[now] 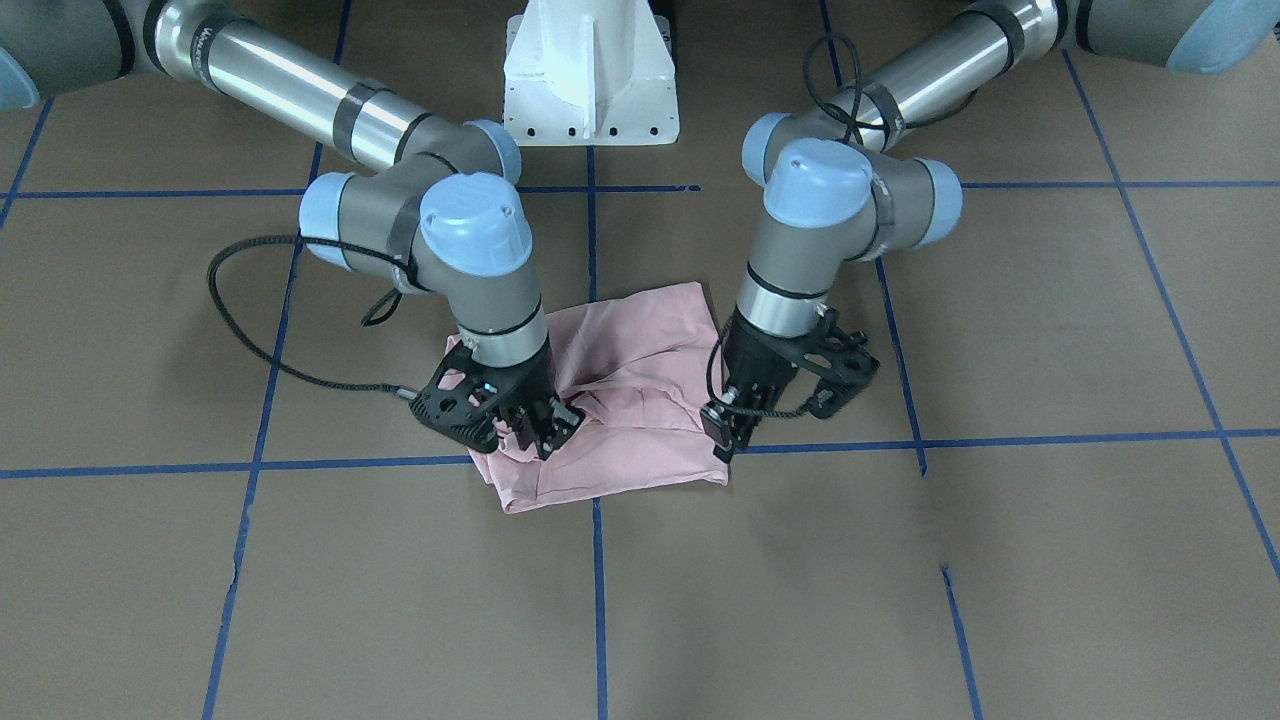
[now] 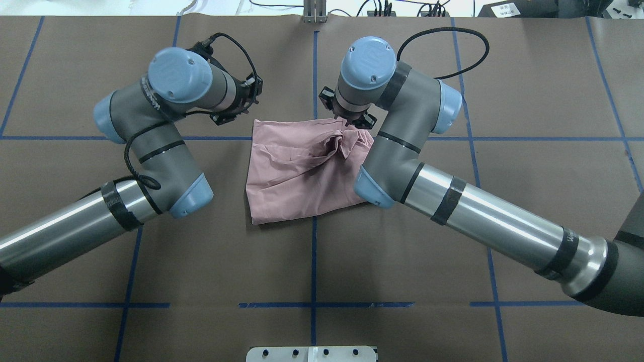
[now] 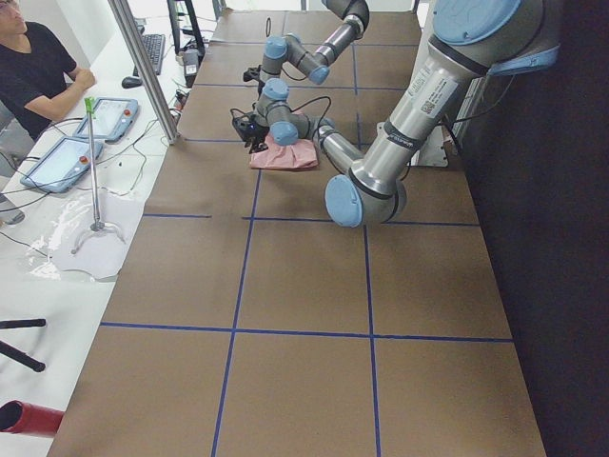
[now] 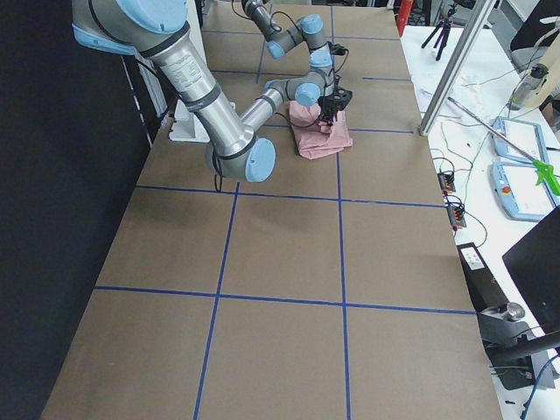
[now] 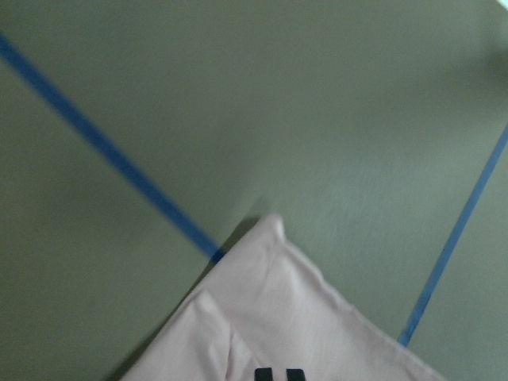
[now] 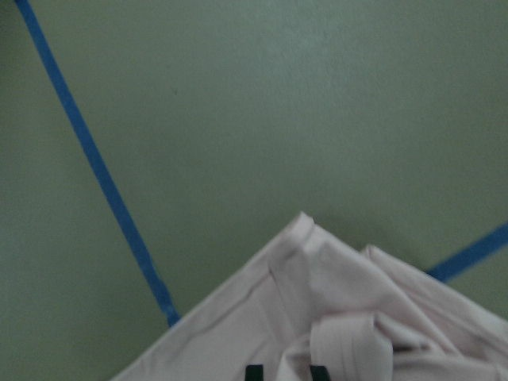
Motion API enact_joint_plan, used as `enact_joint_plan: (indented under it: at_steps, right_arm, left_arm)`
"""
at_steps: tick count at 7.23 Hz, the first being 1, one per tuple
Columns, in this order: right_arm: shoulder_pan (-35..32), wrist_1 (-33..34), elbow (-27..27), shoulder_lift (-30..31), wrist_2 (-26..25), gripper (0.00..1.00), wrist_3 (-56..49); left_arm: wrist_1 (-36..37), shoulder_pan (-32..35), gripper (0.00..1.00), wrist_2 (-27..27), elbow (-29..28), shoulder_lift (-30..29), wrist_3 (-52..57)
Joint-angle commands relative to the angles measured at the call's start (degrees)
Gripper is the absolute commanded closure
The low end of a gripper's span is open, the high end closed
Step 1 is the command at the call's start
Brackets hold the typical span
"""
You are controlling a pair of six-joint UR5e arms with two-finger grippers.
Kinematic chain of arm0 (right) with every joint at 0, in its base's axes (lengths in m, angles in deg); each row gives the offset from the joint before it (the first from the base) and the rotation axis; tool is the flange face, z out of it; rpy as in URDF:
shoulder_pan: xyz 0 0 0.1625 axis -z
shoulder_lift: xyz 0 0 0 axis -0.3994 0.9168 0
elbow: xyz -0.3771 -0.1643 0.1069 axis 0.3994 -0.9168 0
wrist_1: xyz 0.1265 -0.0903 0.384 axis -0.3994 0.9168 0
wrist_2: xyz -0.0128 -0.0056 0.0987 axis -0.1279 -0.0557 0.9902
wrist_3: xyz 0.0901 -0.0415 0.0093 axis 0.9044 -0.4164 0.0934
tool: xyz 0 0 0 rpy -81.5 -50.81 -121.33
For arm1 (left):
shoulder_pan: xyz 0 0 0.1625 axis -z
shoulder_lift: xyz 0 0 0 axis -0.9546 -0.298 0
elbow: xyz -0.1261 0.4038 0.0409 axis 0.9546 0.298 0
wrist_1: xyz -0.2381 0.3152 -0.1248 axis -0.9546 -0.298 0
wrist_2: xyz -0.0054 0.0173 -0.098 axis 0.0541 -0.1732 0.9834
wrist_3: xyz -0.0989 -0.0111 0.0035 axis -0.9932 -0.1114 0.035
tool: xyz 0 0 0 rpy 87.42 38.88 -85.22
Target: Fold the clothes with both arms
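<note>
Brown paper covers the table (image 2: pixel 226 251), crossed by a grid of blue tape lines (image 2: pixel 313 251). A white pedestal base (image 1: pixel 590 75) stands at one edge. Two tablets (image 3: pixel 55 162) (on a white side bench (image 3: pixel 67 305)) lie near a seated person (image 3: pixel 33 67) in black.

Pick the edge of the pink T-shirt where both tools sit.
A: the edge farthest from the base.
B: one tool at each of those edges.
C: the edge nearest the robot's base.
A: in the front-facing view the left tool and the right tool are both at the T-shirt edge away from the white base.
</note>
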Motion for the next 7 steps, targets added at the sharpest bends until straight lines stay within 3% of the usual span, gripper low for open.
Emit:
enact_joint_plan:
  at_steps: [1, 2, 4, 6, 7]
  right_arm:
    - [-3.8, -2.3, -6.7, -1.2, 0.2, 0.0, -5.8]
    - [-5.4, -2.2, -6.7, -1.2, 1.3, 0.0, -6.8]
    - [-9.4, -0.5, -5.3, -0.8, 6.8, 0.0, -10.8]
    - [-16.2, 13.4, 4.2, 3.3, 10.0, 0.0, -28.3]
    - [-20.4, 20.5, 11.3, 8.1, 10.5, 0.0, -40.8]
  left_arm:
    - [-1.8, 3.2, 0.0, 2.2, -2.7, -0.9, 4.3]
    - [-1.8, 3.2, 0.0, 2.7, -2.6, -0.9, 4.5]
    - [-1.3, 5.8, 0.0, 10.1, -1.8, -0.4, 10.2]
    - [1.7, 10.9, 0.0, 15.2, 4.6, 3.6, 15.5]
    - [6.3, 14.9, 0.0, 17.8, 10.3, 6.9, 24.2]
